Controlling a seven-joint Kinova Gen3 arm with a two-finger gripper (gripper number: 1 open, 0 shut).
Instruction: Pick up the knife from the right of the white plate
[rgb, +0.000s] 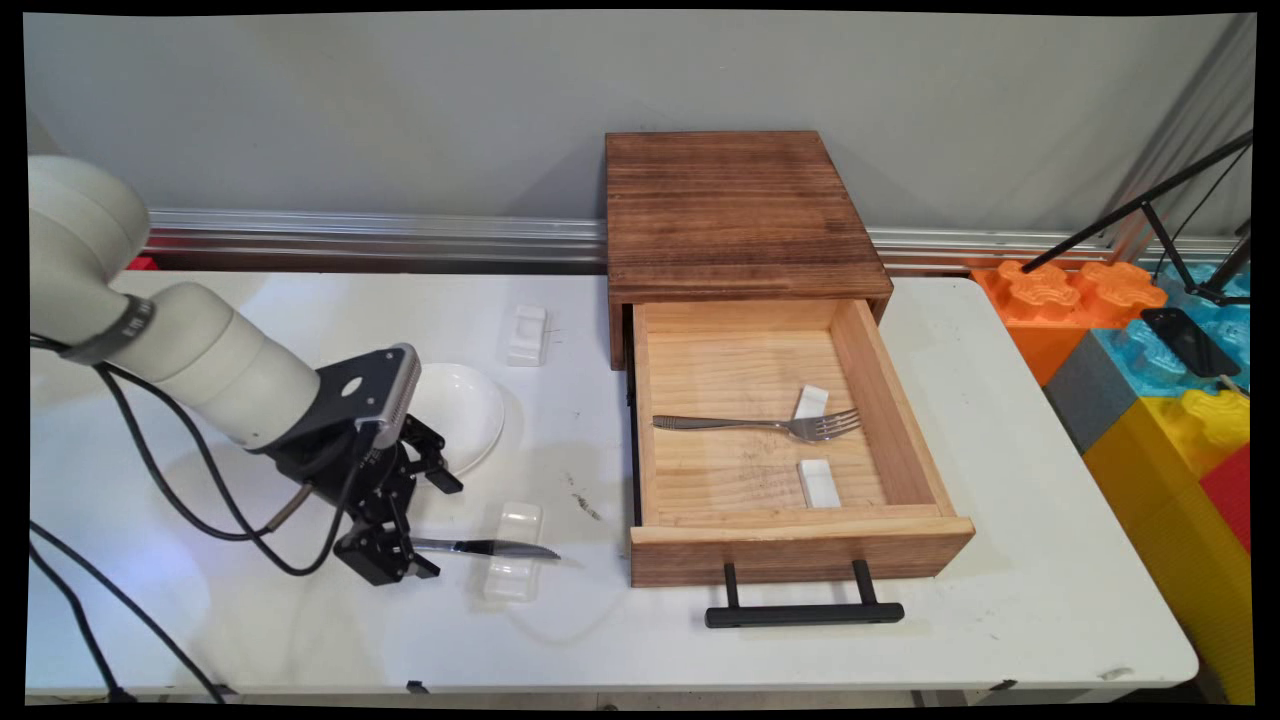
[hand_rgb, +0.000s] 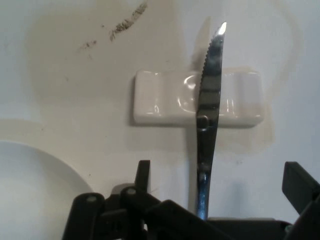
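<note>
Gripper (rgb: 400, 560) low over the white table (rgb: 300, 620), its fingers set on either side of a knife's (rgb: 485, 547) handle; they are open, only standing beside it and not pressing it. The knife runs straight out ahead of the gripper, its blade lying across a small white rest (rgb: 513, 565) just beyond the fingertips, serrated edge and pointed tip reaching past the rest's far side. In the hand view the knife (hand_rgb: 207, 100) rises from between the black linkage and crosses the rest (hand_rgb: 165, 97) near its right half, with dark smudges (hand_rgb: 127, 22) on the tabletop farther ahead and to the left. A white plate (rgb: 460, 415) sits close behind the gripper, partly hidden by the wrist; its rim (hand_rgb: 45, 165) shows at the hand view's lower left. Beyond the plate, a second white rest (rgb: 527, 335) lies bare on the table. Well past the knife's tip stands a wooden box (rgb: 735, 205) with its drawer (rgb: 800, 545) pulled open, black handle (rgb: 805, 612) toward the table's near edge. Inside the drawer a fork (rgb: 770, 425) lies crosswise, its tines propped on one small white rest (rgb: 811, 401), with another rest (rgb: 819, 483) lying nearby on the drawer floor. Black cables (rgb: 180, 500) hang from the arm.
</note>
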